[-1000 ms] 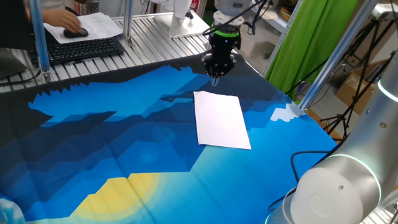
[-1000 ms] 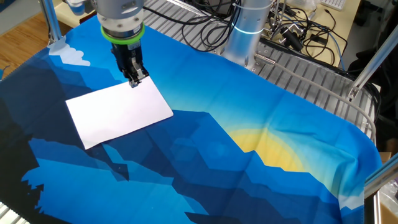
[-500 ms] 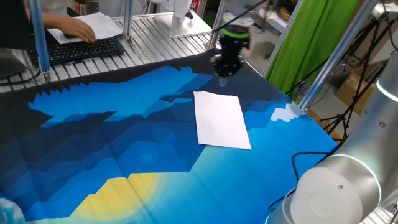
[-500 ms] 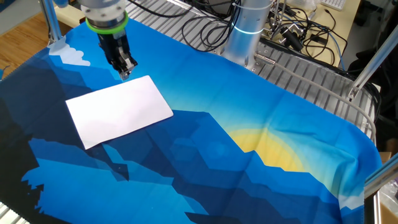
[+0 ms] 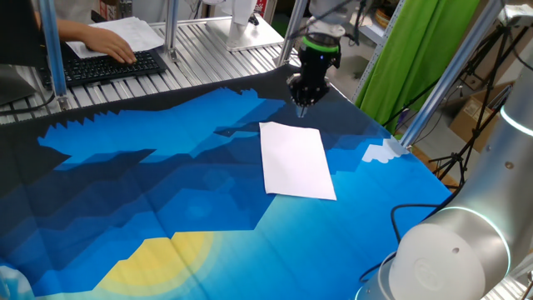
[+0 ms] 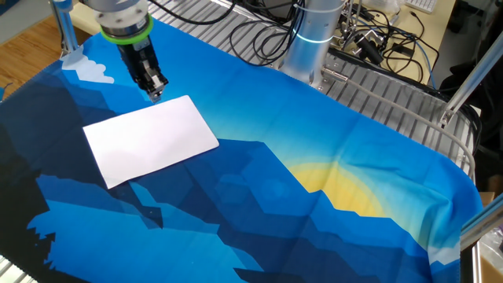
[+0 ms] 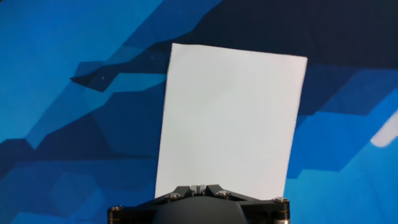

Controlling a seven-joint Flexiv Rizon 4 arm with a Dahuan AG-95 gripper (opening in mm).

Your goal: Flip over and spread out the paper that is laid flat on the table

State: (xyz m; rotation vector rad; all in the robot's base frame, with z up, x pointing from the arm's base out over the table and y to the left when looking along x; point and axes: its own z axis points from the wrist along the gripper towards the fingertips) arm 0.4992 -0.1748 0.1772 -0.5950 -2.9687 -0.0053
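The paper (image 5: 296,158) is a white sheet lying flat on the blue table cloth (image 5: 166,192), blank face up. It also shows in the other fixed view (image 6: 149,139) and fills the middle of the hand view (image 7: 231,121). My gripper (image 5: 301,107) hangs above the table just beyond the sheet's far short edge, apart from it; it also shows in the other fixed view (image 6: 155,96). In the hand view the fingertips (image 7: 198,186) are pressed together with nothing between them.
A ribbed metal bench (image 5: 208,50) runs behind the cloth, with a keyboard (image 5: 108,67) and a person's hand. My own base (image 6: 310,39) and cables stand on the bench. A yellow patch (image 5: 166,258) and small white patch (image 5: 383,152) mark the cloth.
My gripper has moved a little sideways near the paper's far edge, past the sheet. The paper has not moved.
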